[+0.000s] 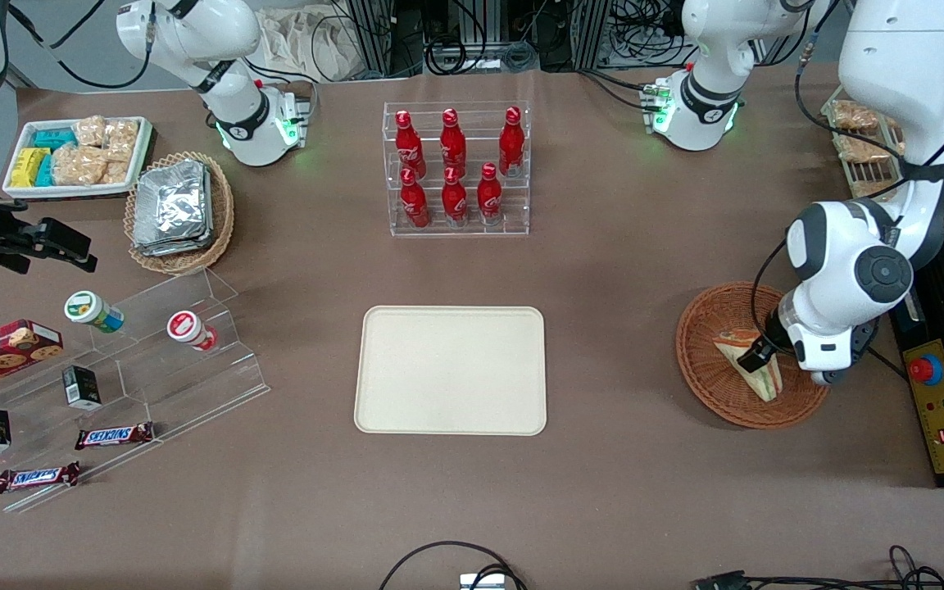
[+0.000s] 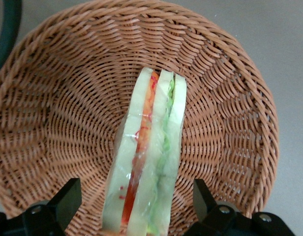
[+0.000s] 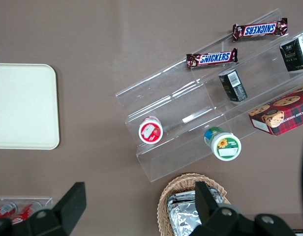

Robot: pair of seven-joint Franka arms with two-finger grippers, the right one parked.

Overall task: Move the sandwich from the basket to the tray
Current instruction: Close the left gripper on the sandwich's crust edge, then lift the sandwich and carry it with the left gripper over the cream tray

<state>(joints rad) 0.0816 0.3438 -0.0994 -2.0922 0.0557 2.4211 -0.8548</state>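
Note:
The sandwich (image 2: 151,157), a wrapped wedge with orange-red and green filling, stands on edge inside the reddish-brown wicker basket (image 2: 68,98). My left gripper (image 2: 136,189) is above the basket and is open. One black finger (image 2: 68,199) hangs above each side of the sandwich, with a gap between pad and wrap on both sides. In the front view the gripper (image 1: 759,360) sits over the sandwich (image 1: 767,381) in the basket (image 1: 710,360), toward the working arm's end of the table. The cream tray (image 1: 451,369) lies bare at the table's middle.
A clear rack of red bottles (image 1: 457,168) stands farther from the front camera than the tray. A yellow control box (image 1: 939,406) lies beside the basket. A stepped acrylic shelf (image 1: 152,360), a tan foil-packet basket (image 1: 179,211) and a white snack tray (image 1: 77,156) lie toward the parked arm's end.

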